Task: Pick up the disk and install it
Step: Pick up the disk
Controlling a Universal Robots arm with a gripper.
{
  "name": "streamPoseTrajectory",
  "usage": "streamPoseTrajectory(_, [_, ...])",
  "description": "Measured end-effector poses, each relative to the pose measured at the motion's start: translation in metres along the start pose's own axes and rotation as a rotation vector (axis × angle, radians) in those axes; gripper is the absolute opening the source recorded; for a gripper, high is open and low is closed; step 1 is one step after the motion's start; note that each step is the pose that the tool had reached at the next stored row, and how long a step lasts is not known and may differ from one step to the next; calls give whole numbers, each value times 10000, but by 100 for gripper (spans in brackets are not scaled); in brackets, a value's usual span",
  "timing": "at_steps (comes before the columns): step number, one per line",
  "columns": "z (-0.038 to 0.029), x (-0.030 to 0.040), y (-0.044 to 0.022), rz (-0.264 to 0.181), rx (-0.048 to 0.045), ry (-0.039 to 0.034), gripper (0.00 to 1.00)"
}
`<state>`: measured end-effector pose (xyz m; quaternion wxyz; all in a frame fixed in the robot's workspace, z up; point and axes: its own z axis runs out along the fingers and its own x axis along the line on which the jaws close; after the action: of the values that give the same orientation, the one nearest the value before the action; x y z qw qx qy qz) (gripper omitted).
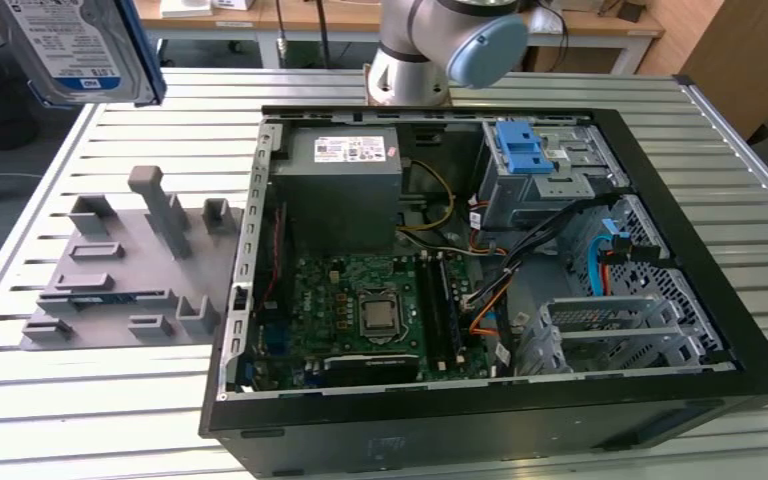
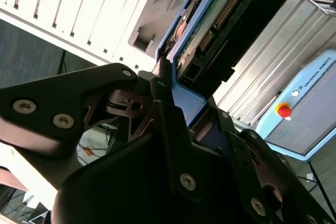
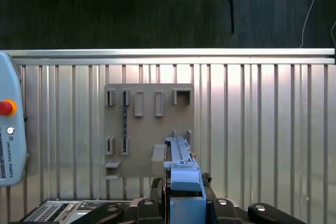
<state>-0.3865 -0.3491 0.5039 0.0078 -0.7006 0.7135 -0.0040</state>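
Observation:
The disk (image 1: pixel 71 50), silver with a blue-and-white label and blue rails, hangs high above the table's corner at the exterior view's upper left. In the second wrist view its green circuit side and blue rail (image 2: pixel 210 19) stick out from between the black fingers (image 2: pixel 160 85) of my gripper (image 2: pixel 176 85), which is shut on it. The first wrist view shows the disk (image 3: pixel 181 169) edge-on in the gripper (image 3: pixel 184 203), above the grey holder plate (image 3: pixel 142 145).
An open black computer case (image 1: pixel 704 230) lies on the slatted metal table (image 1: pixel 131 400), with a drive cage and light-blue latch (image 1: pixel 531 150), a grey power-supply box (image 1: pixel 344 170) and a motherboard (image 1: pixel 371 310). The grey holder plate (image 1: pixel 124 270) lies beside it. A teach pendant (image 3: pixel 10 129) sits at the table's end.

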Motion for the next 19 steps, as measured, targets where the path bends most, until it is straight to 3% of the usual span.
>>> streamPoseTrajectory(9, [1, 144, -66, -1, -7, 0, 36])
streamPoseTrajectory(19, [4, 206, -267, 0, -89, 1, 36])
